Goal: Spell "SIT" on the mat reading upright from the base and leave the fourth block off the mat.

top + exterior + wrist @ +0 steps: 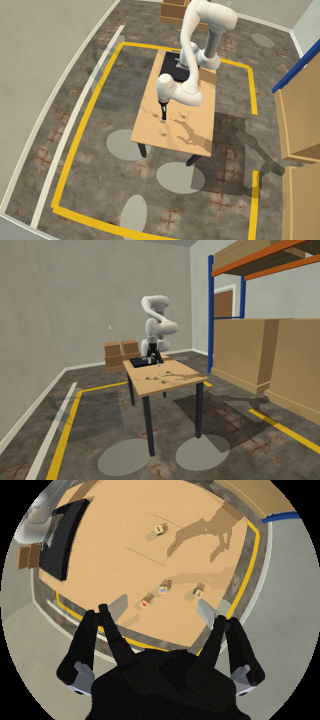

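Note:
Four small wooden letter blocks lie on the table; the letters are too small to read. One block [183, 114] [168, 372] [159, 528] lies on the thin tan mat [178, 118] [150, 548]. A block with a red mark [155, 113] [148, 378] [146, 603], a second block [155, 378] [164, 587] and a third block [162, 133] [162, 381] [198, 592] lie off the mat on its left. My gripper [163, 119] [154, 361] [163, 603] is open and empty. It hangs well above the two left blocks and hides the second one in the top view.
The arm's black base plate [170, 67] [139, 361] sits at the table's far end. The table's front edge [170, 148] is near the third block. Cardboard boxes [258, 351] and a blue rack post [210, 317] stand beside the table.

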### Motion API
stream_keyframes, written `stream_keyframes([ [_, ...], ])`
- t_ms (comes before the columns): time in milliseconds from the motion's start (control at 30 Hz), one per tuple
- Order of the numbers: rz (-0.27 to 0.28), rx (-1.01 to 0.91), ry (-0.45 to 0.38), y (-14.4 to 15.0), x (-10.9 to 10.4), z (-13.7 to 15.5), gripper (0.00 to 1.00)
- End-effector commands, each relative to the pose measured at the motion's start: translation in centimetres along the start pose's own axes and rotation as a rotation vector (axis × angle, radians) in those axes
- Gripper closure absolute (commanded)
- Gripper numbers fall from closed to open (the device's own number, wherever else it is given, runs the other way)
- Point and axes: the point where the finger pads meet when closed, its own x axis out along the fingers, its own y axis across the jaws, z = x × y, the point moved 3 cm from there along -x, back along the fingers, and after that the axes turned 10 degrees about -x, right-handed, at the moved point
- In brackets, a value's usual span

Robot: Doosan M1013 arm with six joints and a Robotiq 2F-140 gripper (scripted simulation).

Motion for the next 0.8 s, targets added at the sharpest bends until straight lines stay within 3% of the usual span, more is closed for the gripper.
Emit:
stream_keyframes([
  [0, 0.000, -0.079, 0.000, 0.2, 0.1, -0.7, 0.00],
  [767, 0.002, -0.882, -0.001, 1.2, 1.3, -8.4, 0.00],
])
